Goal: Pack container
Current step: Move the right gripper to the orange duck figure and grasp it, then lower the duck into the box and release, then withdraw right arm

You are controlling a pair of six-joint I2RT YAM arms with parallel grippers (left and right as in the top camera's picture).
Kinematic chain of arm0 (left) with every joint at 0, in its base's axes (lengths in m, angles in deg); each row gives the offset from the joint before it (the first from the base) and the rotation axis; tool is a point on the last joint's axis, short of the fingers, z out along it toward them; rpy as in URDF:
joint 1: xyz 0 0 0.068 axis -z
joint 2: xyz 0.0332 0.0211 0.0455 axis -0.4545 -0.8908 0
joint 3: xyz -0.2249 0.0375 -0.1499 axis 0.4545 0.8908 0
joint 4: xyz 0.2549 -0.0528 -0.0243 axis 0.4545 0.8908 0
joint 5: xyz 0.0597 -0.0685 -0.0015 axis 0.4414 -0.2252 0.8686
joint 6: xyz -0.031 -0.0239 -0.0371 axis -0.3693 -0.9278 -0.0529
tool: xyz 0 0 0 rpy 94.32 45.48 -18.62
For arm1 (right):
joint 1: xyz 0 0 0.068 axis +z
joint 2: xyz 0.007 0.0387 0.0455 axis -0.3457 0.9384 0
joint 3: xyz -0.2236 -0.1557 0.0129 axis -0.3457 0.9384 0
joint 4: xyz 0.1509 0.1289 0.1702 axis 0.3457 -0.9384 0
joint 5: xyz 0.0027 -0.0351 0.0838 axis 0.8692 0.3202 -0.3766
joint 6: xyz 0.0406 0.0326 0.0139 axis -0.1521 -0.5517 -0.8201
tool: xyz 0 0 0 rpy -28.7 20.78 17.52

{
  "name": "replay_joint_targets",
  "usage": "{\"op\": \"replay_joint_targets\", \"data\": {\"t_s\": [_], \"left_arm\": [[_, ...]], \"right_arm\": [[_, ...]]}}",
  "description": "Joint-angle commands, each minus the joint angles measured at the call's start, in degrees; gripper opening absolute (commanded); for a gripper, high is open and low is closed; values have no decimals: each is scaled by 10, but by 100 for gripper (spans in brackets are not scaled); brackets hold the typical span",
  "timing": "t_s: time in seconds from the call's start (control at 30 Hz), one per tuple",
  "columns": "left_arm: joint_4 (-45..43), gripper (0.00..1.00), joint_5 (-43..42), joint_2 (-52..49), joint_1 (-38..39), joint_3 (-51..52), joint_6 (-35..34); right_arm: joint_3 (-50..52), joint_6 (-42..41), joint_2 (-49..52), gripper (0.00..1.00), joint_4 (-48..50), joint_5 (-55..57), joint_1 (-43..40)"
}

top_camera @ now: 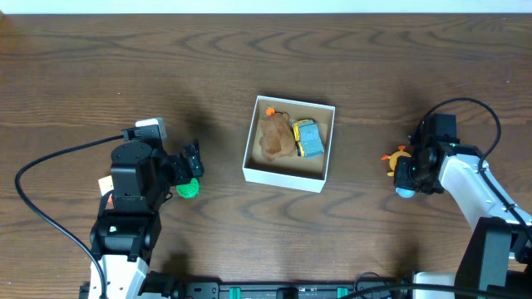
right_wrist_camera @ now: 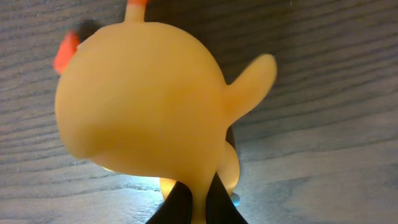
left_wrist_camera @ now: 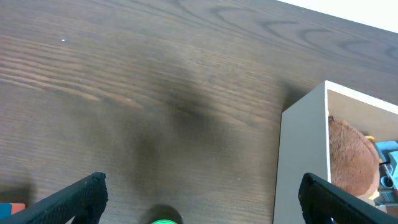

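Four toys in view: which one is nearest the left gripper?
The green toy, right beside the open left gripper. The yellow toy is held in the right gripper; the brown toy and blue toy lie in the container.

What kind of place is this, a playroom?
Probably a robot lab bench, not a playroom. The left gripper and right gripper belong to cabled robot arms at a wood table. A box holds toys, and the right gripper pinches a yellow toy.
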Motion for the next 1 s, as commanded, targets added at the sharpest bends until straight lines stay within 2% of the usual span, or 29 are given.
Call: {"op": "replay_joint_targets", "data": {"t_s": [0.0,0.23,0.43,0.7,0.97], "left_arm": [[1,98,2,0,0,-12,-7],[1,98,2,0,0,-12,-7],[1,98,2,0,0,-12,-7],[1,98,2,0,0,-12,-7],[1,98,2,0,0,-12,-7]], "right_arm": [[-24,2,-3,1,-10,-4,13],[-151,17,-21,1,-63,-4,81],[-254,129,-25,1,-82,-4,211],[-263,262,-13,1,-59,-4,372],[-261,273,23,1,-67,-4,444]]}}
